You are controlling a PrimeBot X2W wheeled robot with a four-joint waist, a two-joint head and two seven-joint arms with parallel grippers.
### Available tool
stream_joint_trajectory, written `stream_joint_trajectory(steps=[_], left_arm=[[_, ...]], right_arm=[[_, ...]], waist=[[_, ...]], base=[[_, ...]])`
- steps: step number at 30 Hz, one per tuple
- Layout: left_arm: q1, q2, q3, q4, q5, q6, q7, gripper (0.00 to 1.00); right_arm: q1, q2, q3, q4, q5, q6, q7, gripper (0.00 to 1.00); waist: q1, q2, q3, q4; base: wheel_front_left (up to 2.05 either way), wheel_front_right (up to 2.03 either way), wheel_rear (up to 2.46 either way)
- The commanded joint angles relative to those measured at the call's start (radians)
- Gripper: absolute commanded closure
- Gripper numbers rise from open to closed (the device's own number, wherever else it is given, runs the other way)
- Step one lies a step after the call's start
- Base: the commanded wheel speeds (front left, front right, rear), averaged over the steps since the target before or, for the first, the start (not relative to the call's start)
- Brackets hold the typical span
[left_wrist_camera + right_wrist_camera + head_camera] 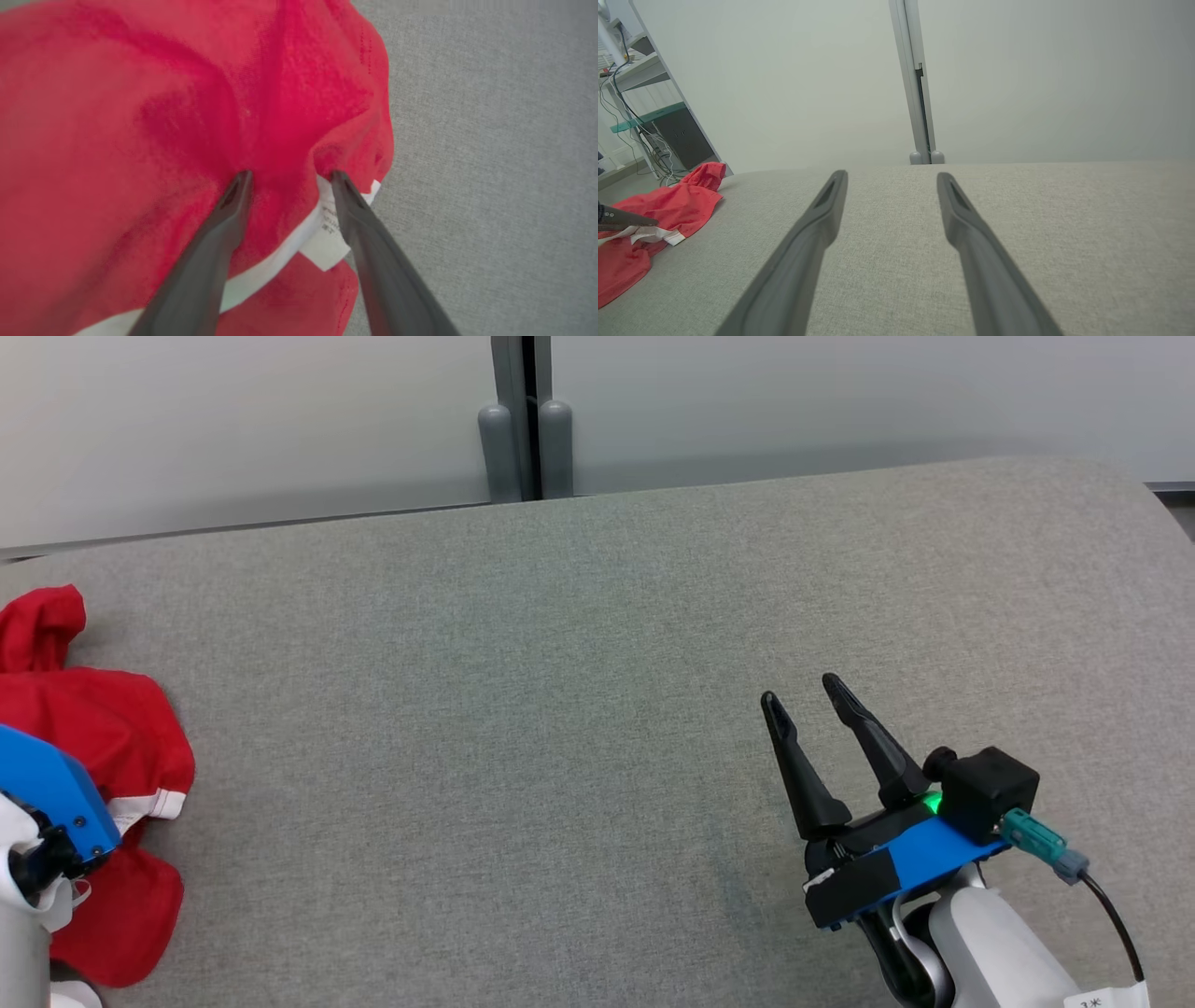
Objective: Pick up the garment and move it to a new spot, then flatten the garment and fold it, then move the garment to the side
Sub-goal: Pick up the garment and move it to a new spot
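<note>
Count: 1 garment [140, 116], red with a white hem band [261, 275] and 1 white label [327, 233]. 2 grippers. Nothing else on the counter [560, 709], which has a grey fabric top.

Garment: crumpled in a heap at the counter's far left edge in the head view, part of it running out of frame. Not flattened, not folded.

Left gripper [289, 175]: jaws spread wide, pointing down into the heap, both tips pressed into the fabric. A ridge of red cloth is bunched between them. The fingertip [343, 184] on the label side sits right at the hem, touching the label. Not clamped on anything. In the head view only its blue wrist housing [51, 793] shows, over the garment at lower left.

Right gripper [800, 691]: jaws spread wide, empty, well apart from the garment. It sits at lower right, low over bare counter, with its fingers angled up and slightly left in the head view. It doesn't touch the surface. A green light is lit at the wrist.

Behind the counter: pale wall panels [280, 420] joined at 1 grey post [523, 392] with 2 rounded feet. In the right wrist view there's shelving with cables [640, 121] off to the far left.
</note>
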Motion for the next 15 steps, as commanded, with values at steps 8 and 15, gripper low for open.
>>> stream_joint_trajectory(steps=[8,15], left_arm=[[-0.029,0.014,-0.031,0.038,0.003,-0.043,-0.08,1.0],[-0.05,0.011,-0.084,-0.047,-0.005,-0.079,-0.132,1.0]], right_arm=[[0.019,0.001,-0.009,0.009,0.004,0.0,-0.003,0.0],[0.048,0.002,-0.02,0.014,0.003,0.0,-0.003,0.0]], waist=[[-0.0001,-0.0002,-0.049,0.012],[-0.0001,-0.0002,-0.108,0.031]], base=[[0.0,0.0,0.0],[0.0,0.0,0.0]])
